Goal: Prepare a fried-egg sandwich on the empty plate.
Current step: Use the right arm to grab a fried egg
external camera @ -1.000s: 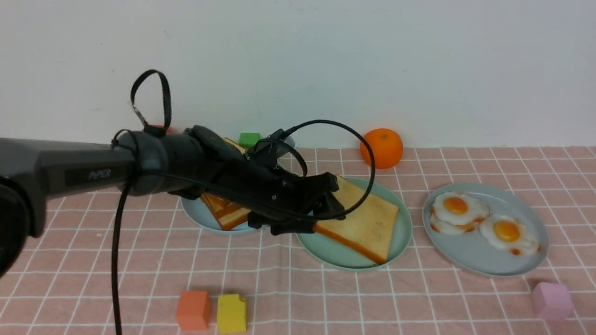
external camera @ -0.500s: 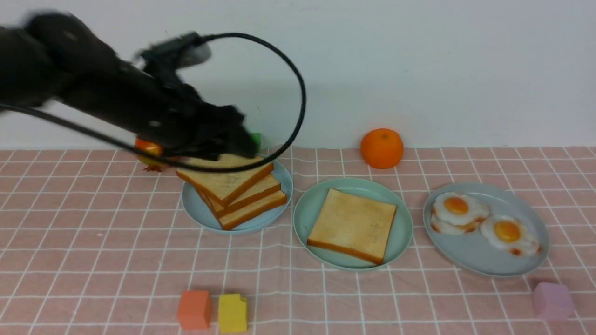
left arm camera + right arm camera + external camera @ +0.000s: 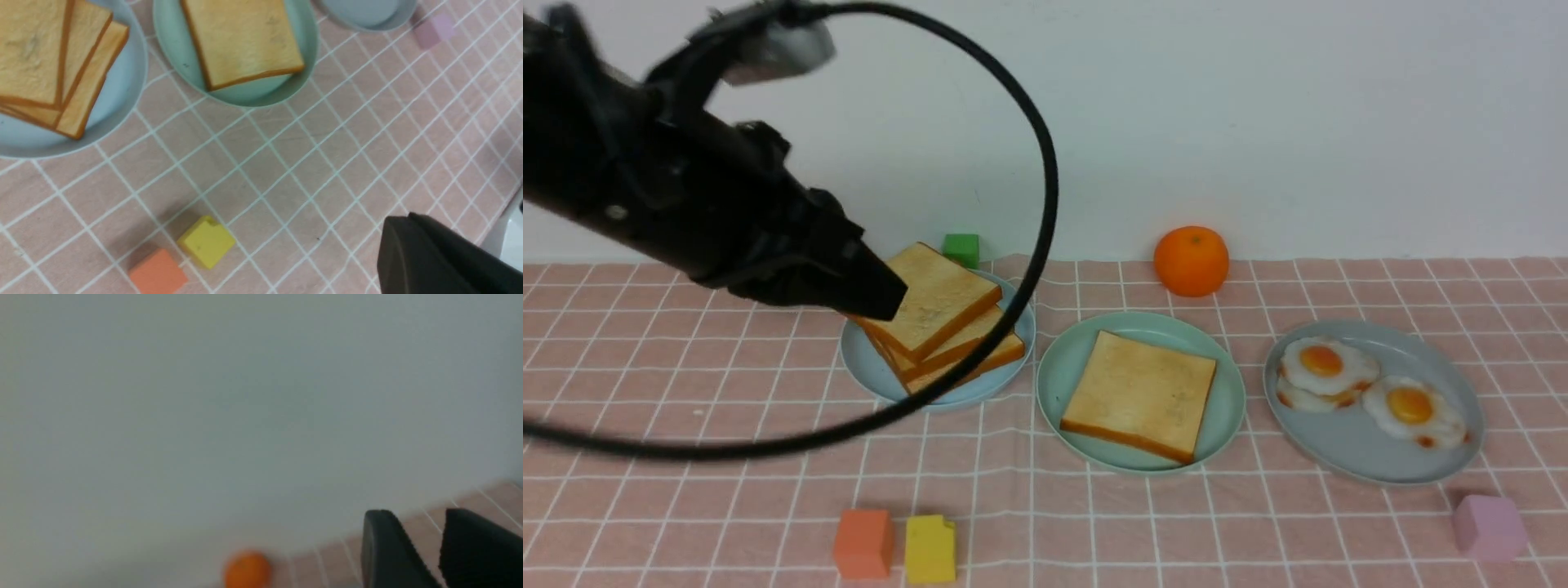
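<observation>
– Pink checked tablecloth: toast slice on mint-green plate. State of left gripper?
– Pinched closed, empty, by toast pile. Fried eggs lie rightward; right gripper, slightly parted, empty, likely nearer.

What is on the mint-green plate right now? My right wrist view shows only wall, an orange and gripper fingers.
Observer: One toast slice lies flat on the mint-green plate; no egg on it.
Operator: Where are the eggs?
Observer: The fried eggs sit on the grey-blue plate, farther to the robot's right.
Operator: And the left gripper?
Observer: The left gripper is shut and empty, raised; in the front view its tip overlaps the toast pile.
</observation>
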